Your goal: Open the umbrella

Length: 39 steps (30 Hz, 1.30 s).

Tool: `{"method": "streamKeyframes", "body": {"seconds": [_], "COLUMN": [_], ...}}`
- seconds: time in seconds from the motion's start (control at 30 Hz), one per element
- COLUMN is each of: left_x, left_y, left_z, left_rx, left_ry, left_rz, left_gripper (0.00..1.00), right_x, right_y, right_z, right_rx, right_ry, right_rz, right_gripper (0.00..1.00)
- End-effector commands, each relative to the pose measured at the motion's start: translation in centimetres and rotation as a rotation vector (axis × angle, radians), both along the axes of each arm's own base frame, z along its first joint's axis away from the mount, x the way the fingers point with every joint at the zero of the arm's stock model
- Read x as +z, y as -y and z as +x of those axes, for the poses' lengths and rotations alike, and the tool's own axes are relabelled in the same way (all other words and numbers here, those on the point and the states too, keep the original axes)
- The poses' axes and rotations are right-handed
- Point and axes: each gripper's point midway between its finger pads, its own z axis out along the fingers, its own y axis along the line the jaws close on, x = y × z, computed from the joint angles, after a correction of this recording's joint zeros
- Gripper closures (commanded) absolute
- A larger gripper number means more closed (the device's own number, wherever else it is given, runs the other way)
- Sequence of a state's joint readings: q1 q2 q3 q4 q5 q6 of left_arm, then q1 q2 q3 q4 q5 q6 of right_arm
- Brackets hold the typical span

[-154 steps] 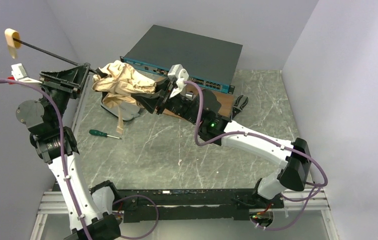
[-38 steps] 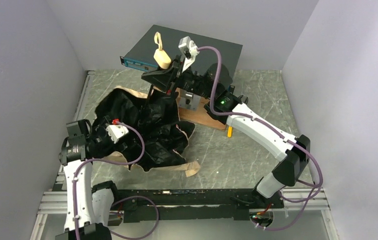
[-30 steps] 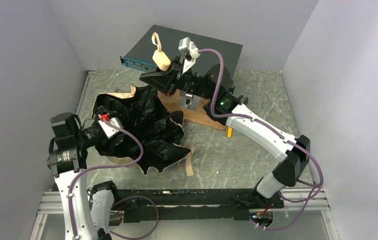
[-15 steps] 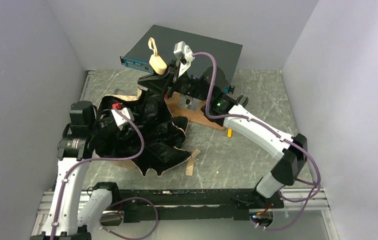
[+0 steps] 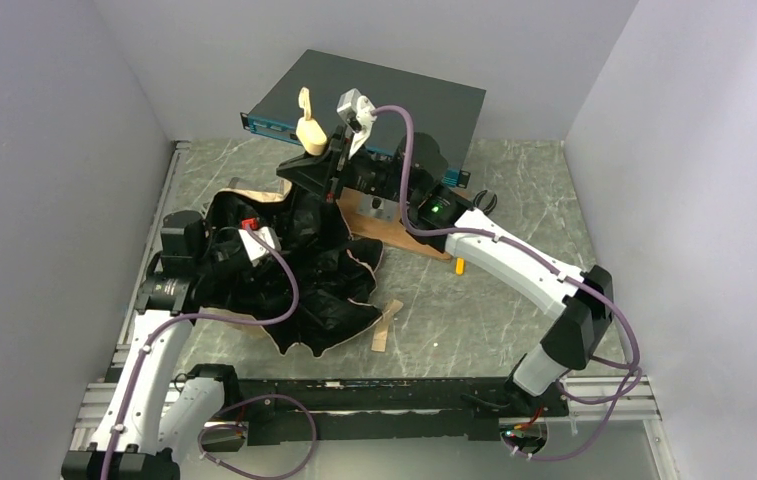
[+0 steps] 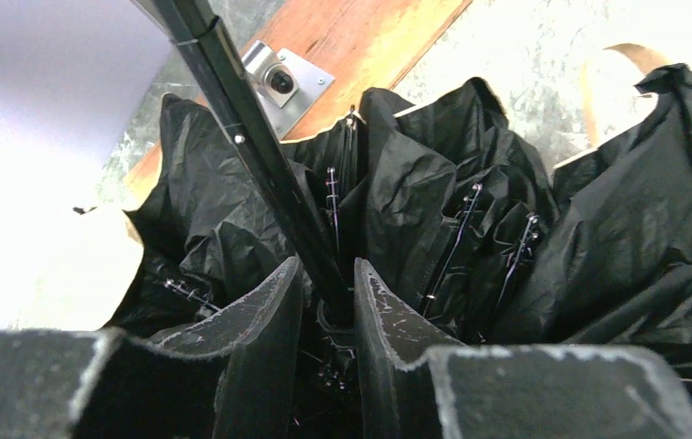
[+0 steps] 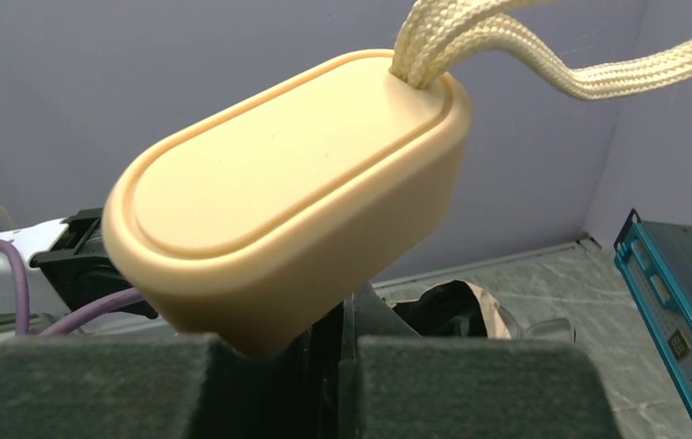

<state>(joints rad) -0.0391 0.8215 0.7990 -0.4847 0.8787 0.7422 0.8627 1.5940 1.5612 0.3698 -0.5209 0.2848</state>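
The umbrella lies partly spread on the table with its black underside (image 5: 329, 290) facing up and tan edges showing. Its thin black shaft (image 6: 232, 137) rises to the cream handle (image 5: 309, 128), which fills the right wrist view (image 7: 278, 183) with its woven strap. My right gripper (image 5: 322, 172) is shut on the shaft just under the handle (image 7: 346, 343). My left gripper (image 5: 284, 237) reaches into the canopy, and its fingers (image 6: 328, 297) are part open around the shaft base among the ribs. Black folds (image 6: 598, 229) surround them.
A grey-teal network switch (image 5: 394, 95) stands at the back. A wooden board (image 5: 399, 228) with a metal bracket (image 6: 282, 82) lies under the right arm. A small yellow item (image 5: 460, 265) and a dark object (image 5: 481, 202) lie to the right. Walls close in on both sides.
The left gripper has moved down and right into the canopy, closer to the shaft. The right gripper has hardly moved. The canopy has bunched slightly.
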Motion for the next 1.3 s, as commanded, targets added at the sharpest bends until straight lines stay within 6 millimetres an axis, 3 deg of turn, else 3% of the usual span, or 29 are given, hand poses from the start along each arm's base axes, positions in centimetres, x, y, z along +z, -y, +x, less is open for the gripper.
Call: {"method": "streamKeyframes", "body": {"seconds": [0.0,0.27,0.5,0.6,0.8,1.0,1.13,1.27], "left_x": [-6.6,-8.2,-9.2,-8.8,-5.4,-7.4,-9.7,-10.5], "left_y": [-3.1,-5.7,-7.8,-7.2,-4.7,-4.8,-6.0,-7.0], "left_z": [0.5,1.8,2.4,1.7,0.9,1.1,0.9,-0.1], "left_rx": [0.119,0.194,0.244,0.197,0.126,0.140,0.178,0.190], "left_ry": [-0.132,-0.158,-0.177,-0.167,-0.092,-0.171,-0.236,-0.229], "left_rz": [0.150,0.174,0.200,0.191,0.093,0.164,0.220,0.233], "left_gripper": [0.66,0.66,0.65,0.63,0.50,0.44,0.25,0.01], "right_x": [13.4,16.7,18.1,17.6,14.9,15.9,16.1,15.1], "right_y": [5.5,6.9,7.2,6.7,5.2,4.9,4.8,4.8], "right_z": [-3.8,-4.4,-4.7,-4.2,-2.7,-3.2,-3.3,-2.7], "right_rx": [0.006,0.024,0.048,0.047,0.043,0.091,0.085,0.026], "right_ry": [0.186,0.216,0.227,0.216,0.143,0.156,0.194,0.241], "right_rz": [0.331,0.406,0.450,0.437,0.395,0.419,0.394,0.332], "right_gripper": [1.00,1.00,1.00,1.00,1.00,1.00,1.00,1.00]}}
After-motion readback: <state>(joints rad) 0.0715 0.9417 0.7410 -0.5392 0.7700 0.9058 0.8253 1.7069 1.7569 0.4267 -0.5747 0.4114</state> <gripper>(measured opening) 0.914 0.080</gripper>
